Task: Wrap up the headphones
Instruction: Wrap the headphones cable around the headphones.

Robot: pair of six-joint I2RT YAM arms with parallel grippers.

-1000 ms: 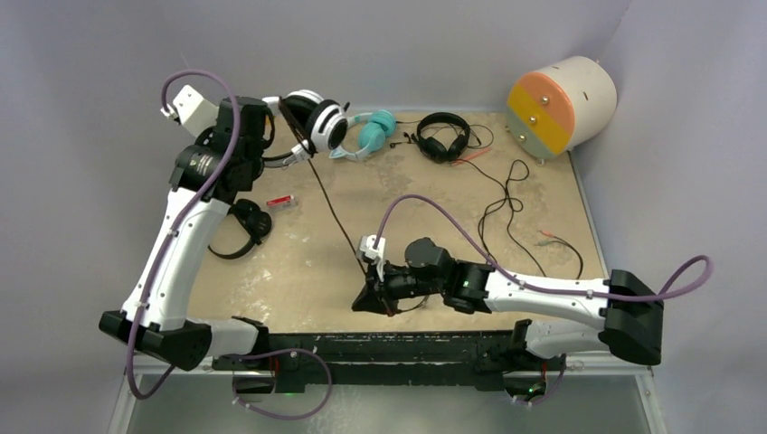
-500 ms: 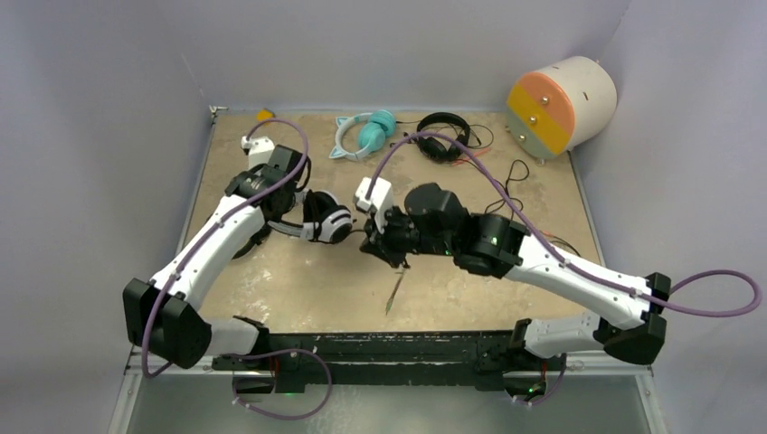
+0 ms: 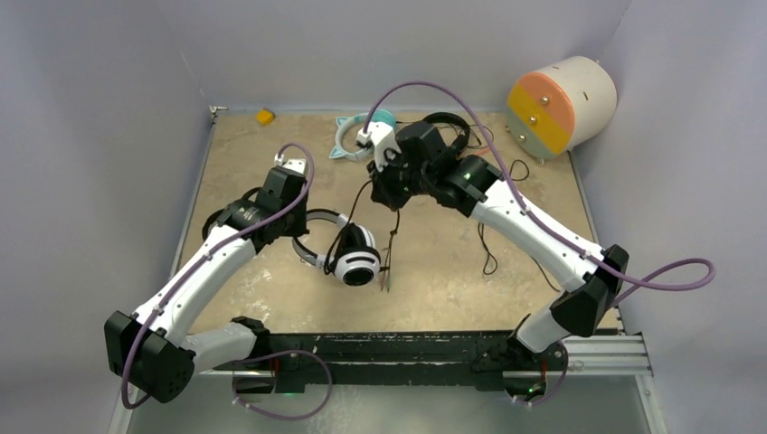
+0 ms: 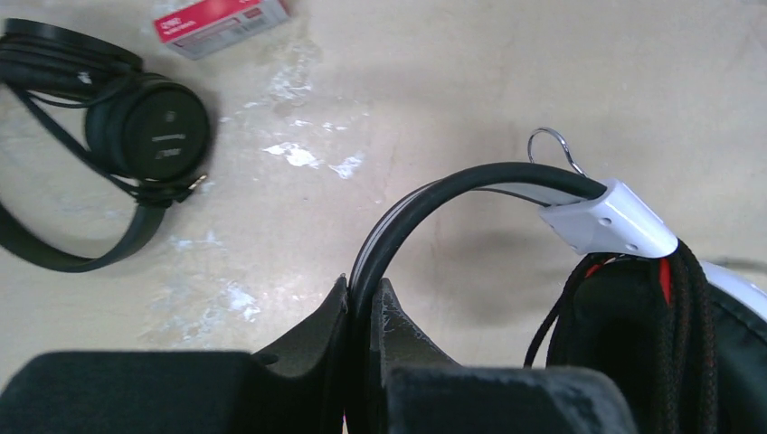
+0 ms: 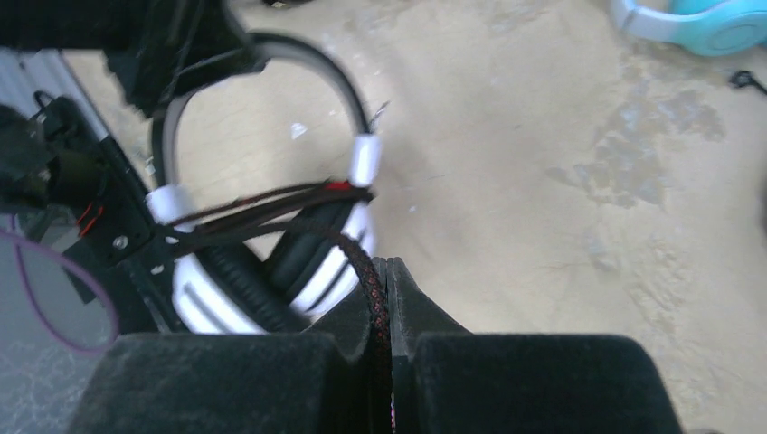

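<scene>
The left gripper (image 4: 364, 303) pinches the white-and-black headphones' (image 3: 356, 263) headband (image 4: 425, 190), the right gripper (image 5: 384, 287) clamps their cable (image 5: 359, 255) beyond them; keeping it taut should wind neatly.

Robot lab: grey-walled test table (image 3: 271, 154)

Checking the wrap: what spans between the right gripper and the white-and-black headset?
Its braided cable, pinched in the right gripper and running to the white-and-black headset; the right wrist view shows it.
</scene>
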